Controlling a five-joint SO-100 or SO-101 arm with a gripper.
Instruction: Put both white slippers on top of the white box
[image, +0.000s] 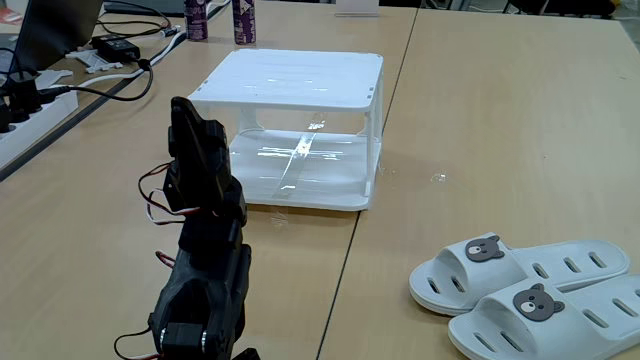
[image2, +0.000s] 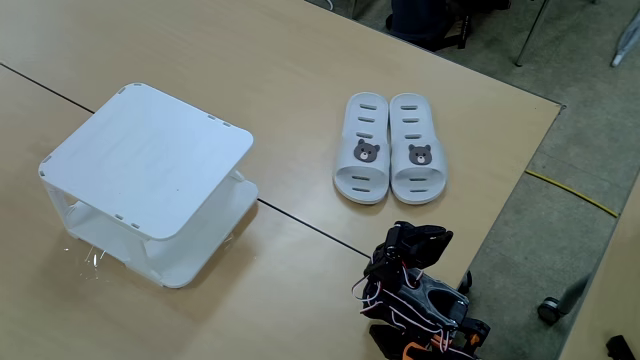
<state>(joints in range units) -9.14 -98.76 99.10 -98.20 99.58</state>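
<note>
In both fixed views the two white slippers (image: 525, 290) (image2: 390, 148) lie side by side and touching on the wooden table (image: 480, 110) (image2: 280, 60), each with a bear face badge on its strap. In a fixed view they sit at the lower right of the frame; in a fixed view from above they sit right of centre. The white box (image: 290, 85) (image2: 150, 155) stands well apart from them, at upper centre in one view and at the left in the other, its flat top bare. The black arm (image: 205, 250) (image2: 415, 290) is folded low near the bottom of the frame; its claw is pressed together.
</note>
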